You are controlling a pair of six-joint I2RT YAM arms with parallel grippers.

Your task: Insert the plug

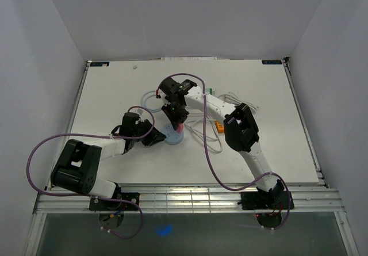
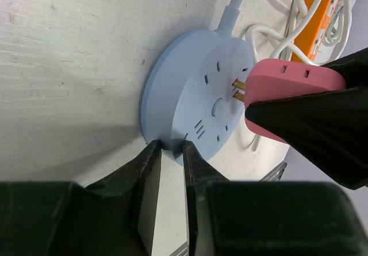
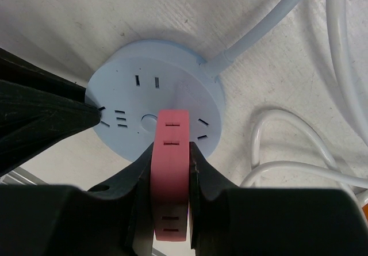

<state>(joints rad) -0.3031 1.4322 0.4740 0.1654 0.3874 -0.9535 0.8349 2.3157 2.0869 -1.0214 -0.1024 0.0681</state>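
A round light-blue socket hub (image 1: 172, 136) lies flat on the white table. My left gripper (image 1: 154, 138) is closed on its near rim; in the left wrist view (image 2: 171, 146) one fingertip is on the hub's (image 2: 192, 92) side wall and the other on its top face. My right gripper (image 1: 179, 120) is shut on a pink plug (image 1: 180, 128) and holds it over the hub. In the left wrist view the plug's (image 2: 287, 83) two brass prongs point at the hub's face, just off it and outside the slots. In the right wrist view the plug (image 3: 171, 169) sits between the fingers (image 3: 171, 148) over the hub (image 3: 144, 89).
An orange power strip (image 1: 220, 128) and loose white cables (image 1: 233, 102) lie right of the hub; they also show in the left wrist view (image 2: 322, 14) and the right wrist view (image 3: 299, 158). The hub's pale blue cord (image 3: 259, 31) runs away to the far side.
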